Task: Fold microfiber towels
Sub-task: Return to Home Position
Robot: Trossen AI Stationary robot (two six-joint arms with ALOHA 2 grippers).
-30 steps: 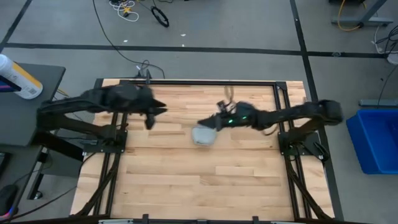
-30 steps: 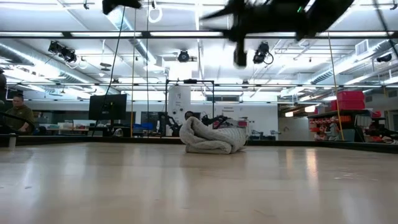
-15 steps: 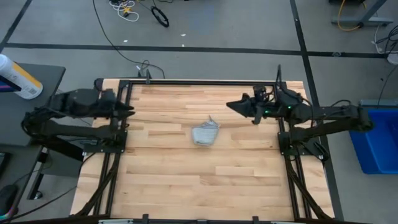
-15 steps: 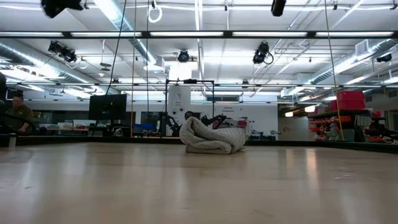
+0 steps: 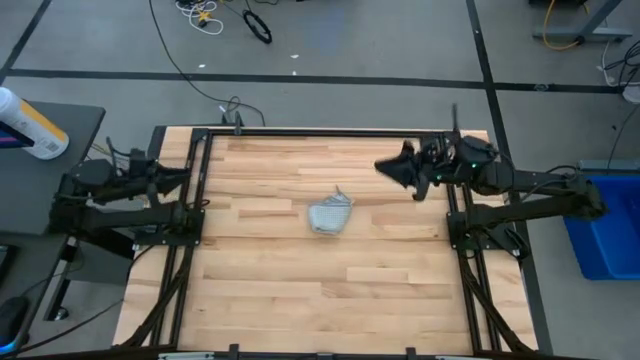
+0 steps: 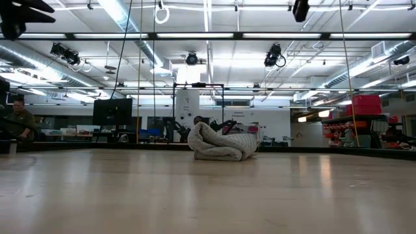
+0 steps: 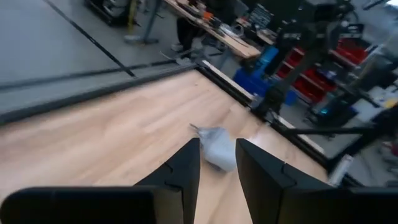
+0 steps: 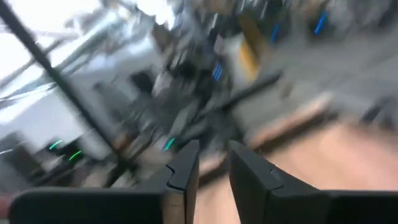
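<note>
microfiber towel (image 5: 330,213) sits bunched in a lumpy fold on the desk (image 5: 300,290). it's between the two pincers, touching neither, a bit closer to the right one. left pincer (image 5: 188,178) hangs by the desk's edge, right pincer (image 5: 388,167) is up off the wood. both are parted by a narrow gap, gripping nothing.

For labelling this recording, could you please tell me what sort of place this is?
Probably a robotics lab or workshop: a pale wooden tabletop in a black metal frame, a grey floor with black tape lines, and red storage bins on shelving.
</note>
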